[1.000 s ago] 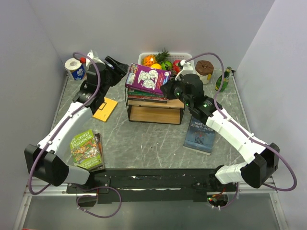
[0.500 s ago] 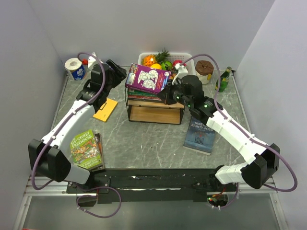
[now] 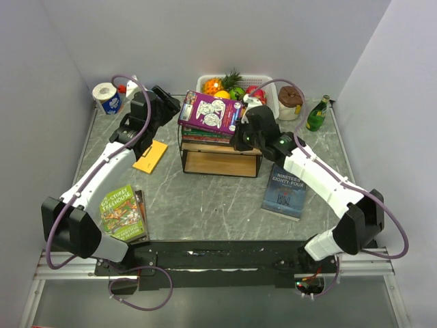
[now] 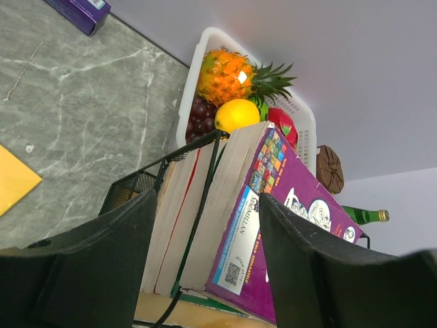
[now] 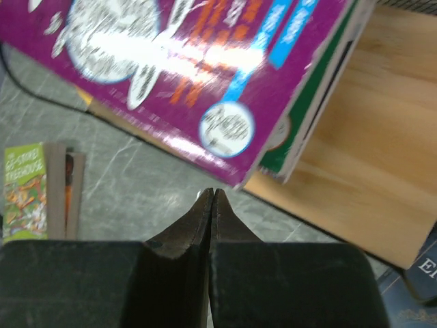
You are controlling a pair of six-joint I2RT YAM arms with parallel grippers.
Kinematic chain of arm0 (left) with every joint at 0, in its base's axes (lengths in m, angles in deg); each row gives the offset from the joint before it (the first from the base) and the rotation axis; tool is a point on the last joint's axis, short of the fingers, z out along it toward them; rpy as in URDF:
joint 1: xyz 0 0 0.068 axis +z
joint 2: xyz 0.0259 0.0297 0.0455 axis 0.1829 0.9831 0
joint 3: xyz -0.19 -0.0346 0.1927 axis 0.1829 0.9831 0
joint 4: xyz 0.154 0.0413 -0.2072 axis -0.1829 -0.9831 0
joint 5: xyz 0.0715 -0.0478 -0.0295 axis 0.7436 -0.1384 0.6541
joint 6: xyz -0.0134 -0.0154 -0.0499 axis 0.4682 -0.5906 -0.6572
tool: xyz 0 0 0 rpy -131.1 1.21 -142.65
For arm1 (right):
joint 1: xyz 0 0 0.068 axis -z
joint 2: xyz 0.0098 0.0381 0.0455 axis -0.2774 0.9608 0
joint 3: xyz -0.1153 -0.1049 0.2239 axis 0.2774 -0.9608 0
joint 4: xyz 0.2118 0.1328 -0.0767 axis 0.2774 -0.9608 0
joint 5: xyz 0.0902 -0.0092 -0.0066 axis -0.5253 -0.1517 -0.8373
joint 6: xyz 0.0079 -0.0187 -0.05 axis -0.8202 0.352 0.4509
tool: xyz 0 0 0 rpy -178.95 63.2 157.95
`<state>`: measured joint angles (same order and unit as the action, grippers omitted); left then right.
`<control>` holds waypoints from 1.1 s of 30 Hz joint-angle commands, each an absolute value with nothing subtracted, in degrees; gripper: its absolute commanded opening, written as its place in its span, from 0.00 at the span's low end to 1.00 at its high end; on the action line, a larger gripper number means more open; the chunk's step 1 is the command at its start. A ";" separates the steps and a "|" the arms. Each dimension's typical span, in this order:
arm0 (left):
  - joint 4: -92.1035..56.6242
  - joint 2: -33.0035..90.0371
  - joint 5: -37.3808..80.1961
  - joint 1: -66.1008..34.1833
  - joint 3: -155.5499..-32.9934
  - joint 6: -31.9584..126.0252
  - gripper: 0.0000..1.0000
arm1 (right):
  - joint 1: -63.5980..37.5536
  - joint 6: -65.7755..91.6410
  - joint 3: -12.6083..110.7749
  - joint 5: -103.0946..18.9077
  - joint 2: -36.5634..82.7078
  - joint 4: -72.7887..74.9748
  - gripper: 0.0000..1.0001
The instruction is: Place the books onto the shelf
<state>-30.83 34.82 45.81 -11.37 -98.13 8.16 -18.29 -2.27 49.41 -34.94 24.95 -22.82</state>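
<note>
Lying tilted atop shelf (image 3: 222,162), frame centre: purple book (image 3: 212,111); right gripper (image 5: 212,195) pinched closed, empty, at its corner; left gripper (image 4: 205,201) agape, empty.

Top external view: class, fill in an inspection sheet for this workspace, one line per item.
Surface: grey marbled table, no spills seen.
Job's things: shelf carries a stack topped by a skewed purple book; Treehouse book, dark blue book and yellow book lie on the table.
Clutter: fruit basket, toilet roll, green bottle, brown-lidded jar along the back.
Grippers: left gripper open, empty, facing the shelf's end; right gripper shut, empty, by the purple book's corner.
Cables: purple cables loop off both arms.
Surroundings: plain walls on three sides.
</note>
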 commanded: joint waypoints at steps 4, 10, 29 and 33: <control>-28.37 33.27 45.14 -10.55 -96.90 8.78 0.67 | -15.54 -2.84 54.66 -31.73 26.28 -23.19 0.00; -28.37 33.18 44.52 -10.03 -96.81 8.96 0.67 | -14.57 -3.28 56.95 -32.60 28.04 -24.24 0.00; -28.98 33.45 44.61 -8.18 -95.14 6.58 0.69 | -15.45 -0.12 53.43 -23.65 14.94 -27.67 0.00; -30.82 33.44 44.96 -7.65 -94.88 6.05 0.69 | -15.01 -0.38 54.57 -22.94 18.53 -28.28 0.00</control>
